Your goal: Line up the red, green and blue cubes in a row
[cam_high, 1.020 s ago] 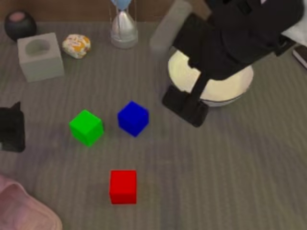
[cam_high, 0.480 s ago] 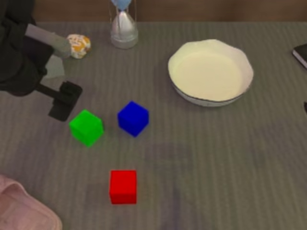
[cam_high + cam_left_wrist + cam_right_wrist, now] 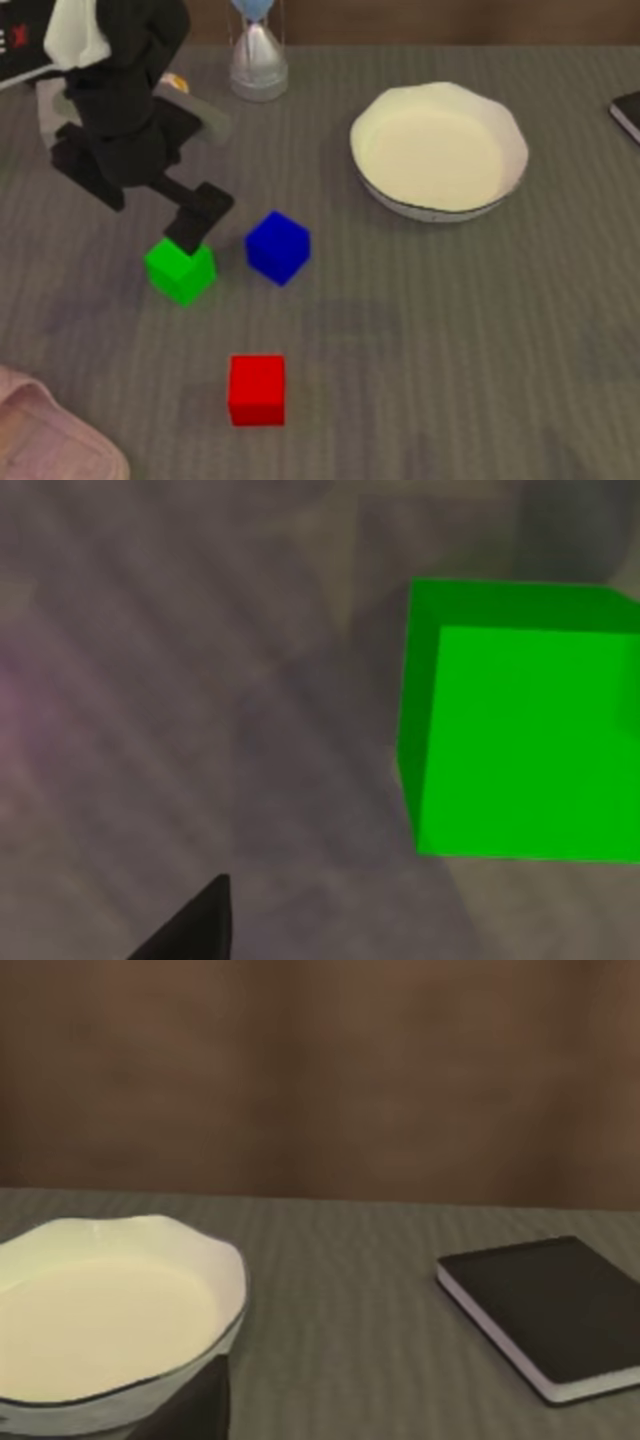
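Your left gripper (image 3: pixel 190 232) sits over the green cube (image 3: pixel 180 268); finger state, can't tell. Blue cube (image 3: pixel 277 246) just right of green, red cube (image 3: pixel 256 389) nearer on the tabletop (image 3: pixel 450 340).

The top view looks straight down on the table (image 3: pixel 420 330) from above and takes in most of its surface. The left wrist view sits very near the table, facing down, so the green cube (image 3: pixel 520 740) fills much of it; the same green cube (image 3: pixel 181 268) shows on the left side in the top view. The right wrist view is low and looks almost level across the table toward a brown wall (image 3: pixel 320 1070). It shares with the top view the white bowl (image 3: pixel 110 1320) (image 3: pixel 437 150) and the black book (image 3: pixel 550 1310) (image 3: pixel 627 113) at the right edge.
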